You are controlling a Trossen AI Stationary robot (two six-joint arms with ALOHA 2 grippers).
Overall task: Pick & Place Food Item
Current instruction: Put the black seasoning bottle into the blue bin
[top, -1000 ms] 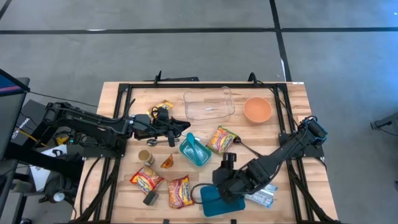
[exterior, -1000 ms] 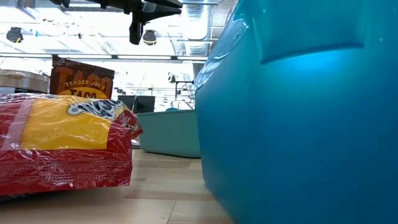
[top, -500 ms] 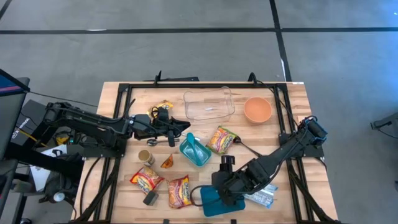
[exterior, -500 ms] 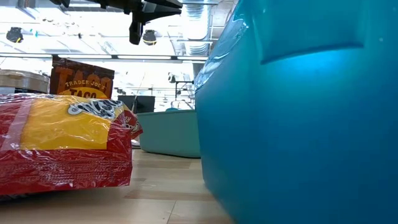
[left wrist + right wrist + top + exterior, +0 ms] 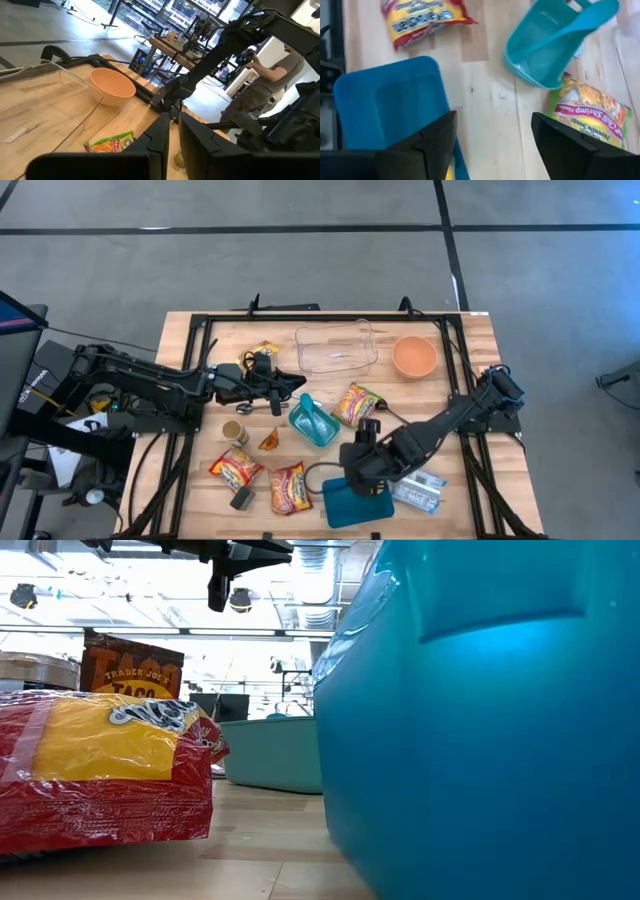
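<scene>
Over on the left, the left gripper hangs above the wooden table with its fingers nearly pressed together and nothing between them. Just beyond its tips sits the teal basket, and further out ahead the clear tray and the orange bowl. Below and behind it lie a small round tin and two red-and-yellow noodle packets, one of them filling the left of the low view.

Moving across, the shrimp noodle packet lies flat just beside the teal basket, its long axis running diagonally, one short end toward the orange bowl and the other toward the near side of the basket; in the right wrist view it shows just ahead of the fingers, off to one side, not touching them.

The right gripper hovers over the far edge of the blue lid, fingers spread wide and holding nothing. A silver-blue packet lies just to its right.

The table is pale wood planks with a black frame around it, on a grey floor with dark lines. Beyond it, the left wrist view catches a workshop with benches and a seated person.
</scene>
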